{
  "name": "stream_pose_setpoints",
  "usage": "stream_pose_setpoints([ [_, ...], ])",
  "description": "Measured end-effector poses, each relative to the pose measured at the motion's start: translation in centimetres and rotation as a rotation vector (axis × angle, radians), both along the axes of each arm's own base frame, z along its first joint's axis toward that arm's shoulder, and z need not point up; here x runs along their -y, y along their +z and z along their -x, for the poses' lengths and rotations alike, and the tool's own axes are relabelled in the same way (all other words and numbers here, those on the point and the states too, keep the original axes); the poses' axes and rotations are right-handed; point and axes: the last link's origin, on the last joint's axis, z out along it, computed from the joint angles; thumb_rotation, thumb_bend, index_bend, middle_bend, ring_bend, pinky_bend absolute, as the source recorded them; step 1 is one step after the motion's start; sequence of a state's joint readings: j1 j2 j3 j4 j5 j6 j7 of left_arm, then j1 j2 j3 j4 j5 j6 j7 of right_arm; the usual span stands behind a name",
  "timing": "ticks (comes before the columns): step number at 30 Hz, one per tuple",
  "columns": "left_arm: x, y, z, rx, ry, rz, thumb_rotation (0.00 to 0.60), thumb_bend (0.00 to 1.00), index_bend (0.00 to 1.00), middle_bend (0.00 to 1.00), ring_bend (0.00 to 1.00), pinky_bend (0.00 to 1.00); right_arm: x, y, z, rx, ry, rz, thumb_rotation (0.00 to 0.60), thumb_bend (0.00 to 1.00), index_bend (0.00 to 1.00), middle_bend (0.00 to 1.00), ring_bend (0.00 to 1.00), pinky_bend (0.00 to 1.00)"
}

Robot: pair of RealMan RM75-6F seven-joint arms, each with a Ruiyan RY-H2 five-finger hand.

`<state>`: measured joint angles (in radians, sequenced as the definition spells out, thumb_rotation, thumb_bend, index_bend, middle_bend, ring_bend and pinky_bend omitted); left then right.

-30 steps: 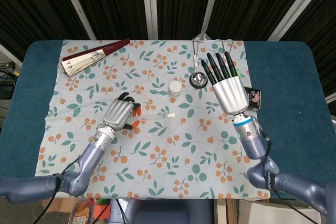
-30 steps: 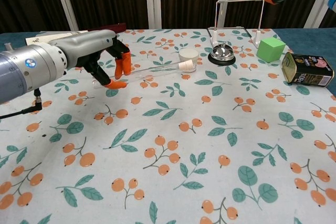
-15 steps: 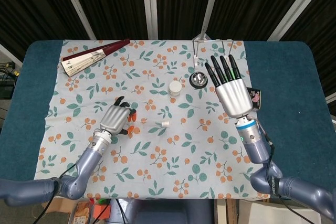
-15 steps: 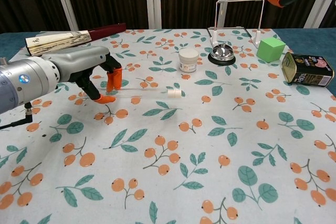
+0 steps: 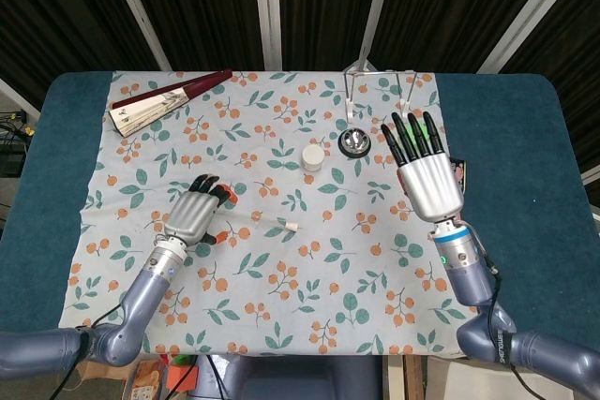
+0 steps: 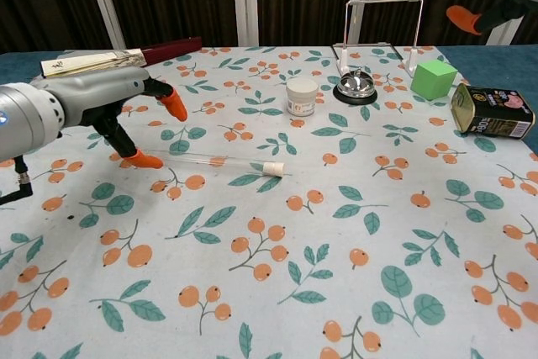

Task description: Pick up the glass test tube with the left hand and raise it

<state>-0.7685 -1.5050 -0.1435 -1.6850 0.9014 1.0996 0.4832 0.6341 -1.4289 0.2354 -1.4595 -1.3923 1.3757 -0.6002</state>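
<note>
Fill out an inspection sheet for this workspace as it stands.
Surface: floral tablecloth over a blue table.
Job's things: glass test tube lying flat on the cloth, white-capped end to the right.
Clutter: folded fan, white jar, bell, wire stand, green cube, tin can.
Hands: left hand open beside the tube; right hand open, raised.
Cables: thin black cable at left arm.
Surroundings: dark curtains.

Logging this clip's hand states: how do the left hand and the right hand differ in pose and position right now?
The left hand is low over the tablecloth beside the test tube, fingers spread with orange tips; the right hand is raised well above the table, fingers straight and together. The left hand sits near the tube's closed end, apparently not gripping it; the right hand is near the bell and can. Both hold nothing.
</note>
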Motion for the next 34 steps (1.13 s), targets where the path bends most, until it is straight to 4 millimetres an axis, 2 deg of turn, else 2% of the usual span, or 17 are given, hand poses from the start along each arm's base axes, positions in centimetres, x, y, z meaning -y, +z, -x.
stream_pose_setpoints([
  [4, 0.6, 1.4, 0.6, 0.029, 0.02, -0.033, 0.6, 0.2, 0.15, 0.11, 0.02, 0.0, -1.0, 0.3, 1.3, 0.037, -0.059, -0.033, 0.6, 0.29, 0.0, 0.0, 0.0, 0.0],
  [11, 2.5, 4.1, 2.6, 0.029, -0.014, -0.12, 0.6, 0.18, 0.11, 0.07, 0.0, 0.0, -3.6, 1.4, 5.1, 0.184, -0.275, -0.133, 0.6, 0.28, 0.0, 0.0, 0.0, 0.0],
  [16, 5.5, 6.8, 5.7, 0.02, -0.024, -0.193, 0.6, 0.17, 0.1, 0.06, 0.0, 0.0, -6.3, 3.4, 8.4, 0.266, -0.401, -0.154, 0.6, 0.28, 0.0, 0.0, 0.0, 0.0],
  [23, 10.5, 10.9, 10.1, 0.034, 0.014, -0.278, 0.6, 0.17, 0.1, 0.06, 0.0, 0.0, -11.5, 6.9, 13.1, 0.324, -0.501, -0.087, 0.6, 0.28, 0.0, 0.0, 0.0, 0.0],
  [30, 15.0, 13.5, 12.9, 0.035, 0.046, -0.323, 0.6, 0.17, 0.09, 0.06, 0.0, 0.0, -15.3, 8.7, 15.0, 0.33, -0.484, -0.021, 0.6, 0.28, 0.0, 0.0, 0.0, 0.0],
  [34, 16.4, 14.5, 14.6, 0.015, 0.061, -0.344, 0.6, 0.17, 0.09, 0.06, 0.0, 0.0, -16.9, 8.9, 15.6, 0.341, -0.451, -0.01, 0.6, 0.28, 0.0, 0.0, 0.0, 0.0],
])
